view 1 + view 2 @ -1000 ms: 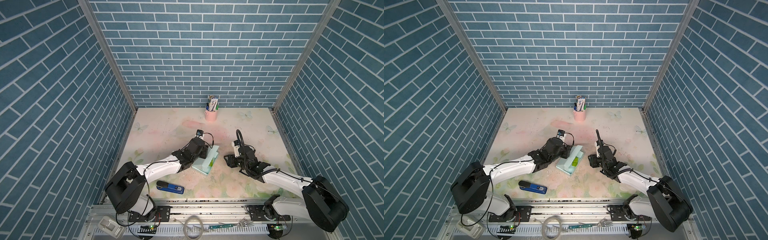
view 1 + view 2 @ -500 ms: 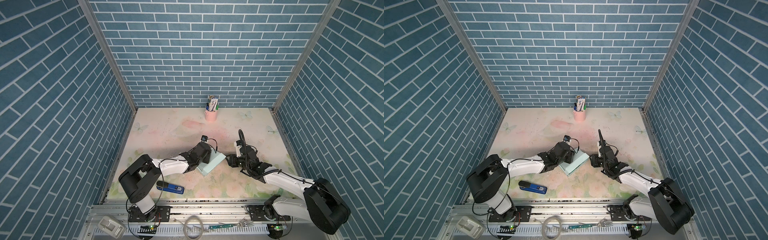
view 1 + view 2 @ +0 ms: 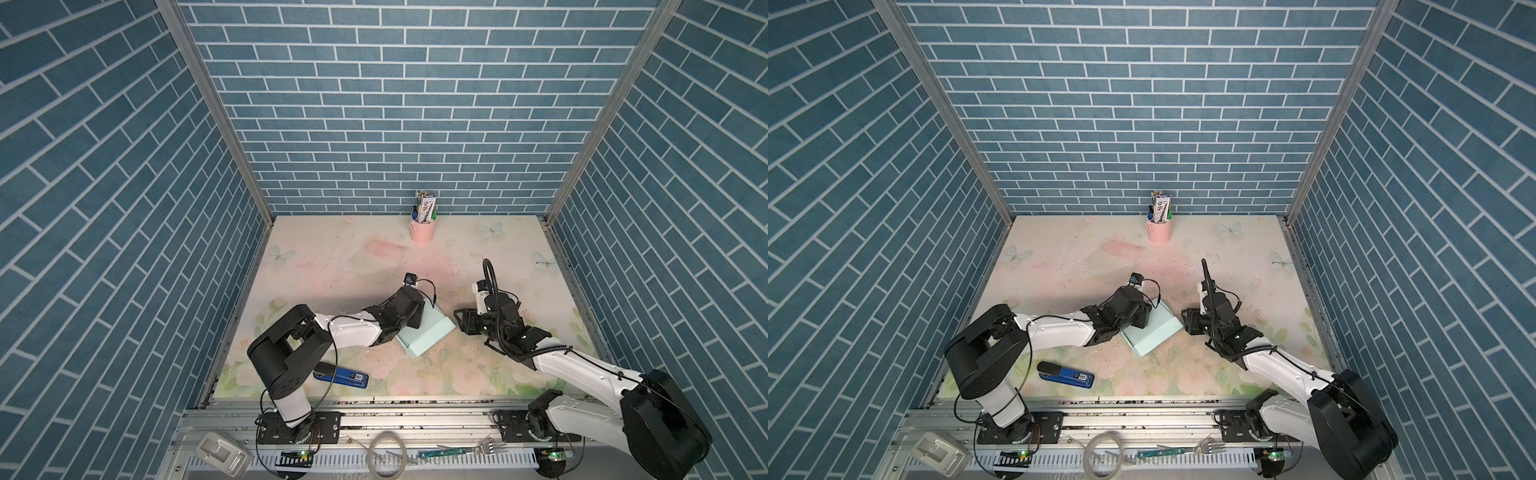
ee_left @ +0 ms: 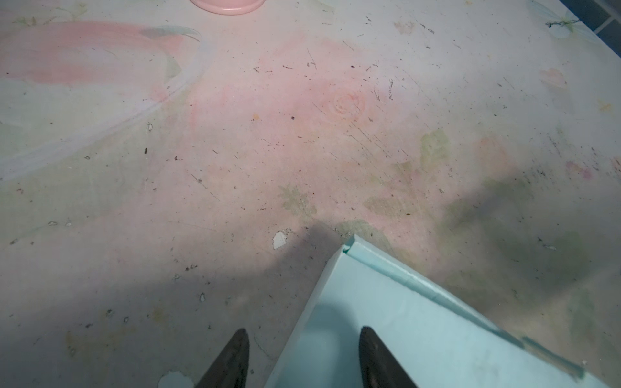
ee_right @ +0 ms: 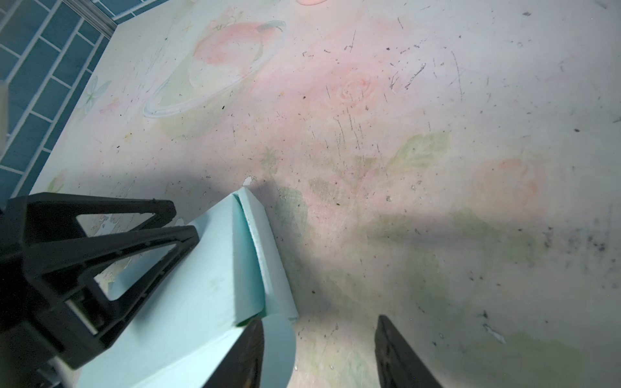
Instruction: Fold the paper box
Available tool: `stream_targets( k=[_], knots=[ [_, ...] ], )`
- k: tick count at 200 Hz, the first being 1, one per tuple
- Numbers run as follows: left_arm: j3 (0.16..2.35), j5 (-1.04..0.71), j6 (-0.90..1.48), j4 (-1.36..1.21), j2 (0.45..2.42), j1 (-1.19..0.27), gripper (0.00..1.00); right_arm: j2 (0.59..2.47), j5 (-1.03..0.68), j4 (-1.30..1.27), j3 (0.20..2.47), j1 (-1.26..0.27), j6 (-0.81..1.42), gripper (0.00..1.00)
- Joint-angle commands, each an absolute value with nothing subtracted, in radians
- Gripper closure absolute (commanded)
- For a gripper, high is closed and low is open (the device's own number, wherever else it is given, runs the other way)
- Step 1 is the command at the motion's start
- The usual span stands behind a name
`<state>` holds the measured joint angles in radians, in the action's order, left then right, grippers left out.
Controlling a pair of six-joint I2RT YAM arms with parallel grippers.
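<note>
The paper box, pale mint card, lies with its lid down in the middle of the mat in both top views. My left gripper is over its left end. In the left wrist view this gripper is open: one fingertip is over the lid, the other over the mat beside the box edge. My right gripper is open at the box's right corner. One of its fingertips is next to a rounded flap sticking out from the box.
A blue stapler lies near the front left of the mat. A pink cup with pens stands at the back by the brick wall. Brick walls close in the left, right and back sides.
The box lid, open a second ago with something green showing inside, now lies down. My left arm has swung in over the box, and my right gripper has hardly moved.
</note>
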<state>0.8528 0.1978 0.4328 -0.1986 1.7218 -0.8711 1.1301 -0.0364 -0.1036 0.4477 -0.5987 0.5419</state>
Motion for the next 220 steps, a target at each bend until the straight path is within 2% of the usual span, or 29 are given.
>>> stream_targets(
  k=[1,80,136,183,220],
  knots=[
    [0.844,0.190,0.433,-0.175,1.754,-0.886,0.45,1.102,-0.027,-0.057,0.466,-0.594,0.522,0.46],
    [0.888,0.186,0.417,-0.127,1.715,-0.881,0.44,1.131,-0.082,-0.051,0.500,-0.594,0.505,0.46],
    [0.906,0.163,0.482,0.032,1.505,-0.825,0.36,1.181,-0.140,-0.060,0.531,-0.594,0.486,0.46],
    [0.806,0.250,0.611,0.322,1.267,-0.770,0.39,1.223,-0.139,-0.071,0.543,-0.597,0.486,0.46],
    [0.740,0.240,0.692,0.477,1.194,-0.767,0.41,1.284,-0.107,-0.060,0.577,-0.597,0.486,0.46]
  ],
)
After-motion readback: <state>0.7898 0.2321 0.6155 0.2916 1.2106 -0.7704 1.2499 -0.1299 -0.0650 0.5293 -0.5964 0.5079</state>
